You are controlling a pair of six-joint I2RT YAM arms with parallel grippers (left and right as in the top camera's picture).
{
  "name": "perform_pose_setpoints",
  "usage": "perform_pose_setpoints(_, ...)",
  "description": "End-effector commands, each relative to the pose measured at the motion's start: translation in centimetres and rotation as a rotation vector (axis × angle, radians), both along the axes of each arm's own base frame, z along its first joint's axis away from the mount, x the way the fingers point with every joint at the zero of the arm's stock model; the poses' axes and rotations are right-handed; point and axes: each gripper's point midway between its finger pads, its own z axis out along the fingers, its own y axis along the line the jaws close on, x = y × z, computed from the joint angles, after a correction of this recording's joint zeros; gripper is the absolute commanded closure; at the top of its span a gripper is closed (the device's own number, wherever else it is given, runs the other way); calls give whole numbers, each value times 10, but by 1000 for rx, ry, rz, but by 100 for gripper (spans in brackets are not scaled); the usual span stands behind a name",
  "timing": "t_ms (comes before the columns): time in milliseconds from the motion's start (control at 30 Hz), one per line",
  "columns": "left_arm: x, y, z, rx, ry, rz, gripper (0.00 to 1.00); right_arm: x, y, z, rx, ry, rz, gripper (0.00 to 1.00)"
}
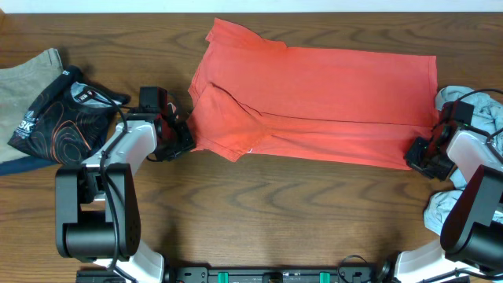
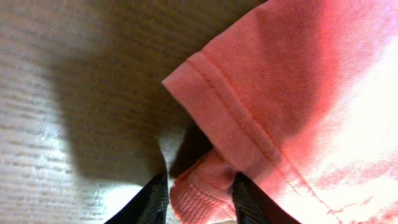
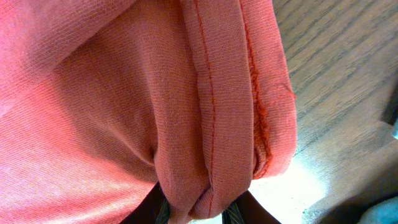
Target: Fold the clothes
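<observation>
A coral-red short-sleeved tee (image 1: 314,94) lies spread across the middle of the wooden table, its lower part doubled over on itself. My left gripper (image 1: 179,141) sits at the tee's lower left corner. In the left wrist view a hemmed fold of the red tee (image 2: 298,93) fills the gap between my left gripper's (image 2: 200,202) fingers. My right gripper (image 1: 420,157) is at the tee's lower right corner. There a thick bunch of seamed red cloth (image 3: 124,93) is pinched in my right gripper (image 3: 198,211).
A beige garment (image 1: 31,75) and a black patterned one (image 1: 59,118) lie at the far left. Light grey-blue tees (image 1: 479,110) are heaped at the right edge, with another fold (image 1: 444,208) lower down beside the right arm.
</observation>
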Motion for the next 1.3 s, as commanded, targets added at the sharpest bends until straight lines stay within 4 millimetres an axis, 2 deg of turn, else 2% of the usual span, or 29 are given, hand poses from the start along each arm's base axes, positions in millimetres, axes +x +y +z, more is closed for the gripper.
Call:
perform_pose_setpoints(0,-2,2,-7,18,4,-8,64,-13,-3,-7,-23,51,-7,78)
perform_pose_setpoints(67,0,2,-7,18,-3,-8,68,-13,-3,-7,-23,51,-7,78)
perform_pose_setpoints(167,2,2,-7,23,-15,-23,94,-13,-3,-7,-23,51,-7,78)
perform_pose_setpoints(233,2,10,-8,70,-18,-31,94,-13,-4,-7,-24,52,-7,78)
perform_pose_setpoints(333,-7,37,-10,203,26,14,94,-18,-7,-7,-44,72,-9,78)
perform_pose_setpoints(467,-41,82,-3,363,154,154,94,-25,-13,-6,-85,106,-13,81)
perform_pose_setpoints(533,-62,95,4,390,226,225,94,-25,-13,-6,-84,109,-13,81)
perform_pose_setpoints(600,-83,100,8,384,300,268,94,-27,-12,-6,-82,117,-12,81)
perform_pose_setpoints(700,-111,103,14,380,409,300,94,-33,-10,-6,-71,142,-11,81)
perform_pose_setpoints(833,-130,97,18,360,491,284,94,-42,-6,-6,-57,177,-8,78)
perform_pose_setpoints(867,-133,93,18,338,506,279,91,-43,-5,-6,-50,182,-8,76)
perform_pose_setpoints(1000,-136,69,19,204,524,222,72,-49,4,-6,-3,200,-5,55)
perform_pose_setpoints(1100,-137,69,20,202,531,222,71,-52,10,-6,29,212,-3,42)
perform_pose_setpoints(1267,-130,71,36,207,481,212,71,-46,11,11,51,226,-3,40)
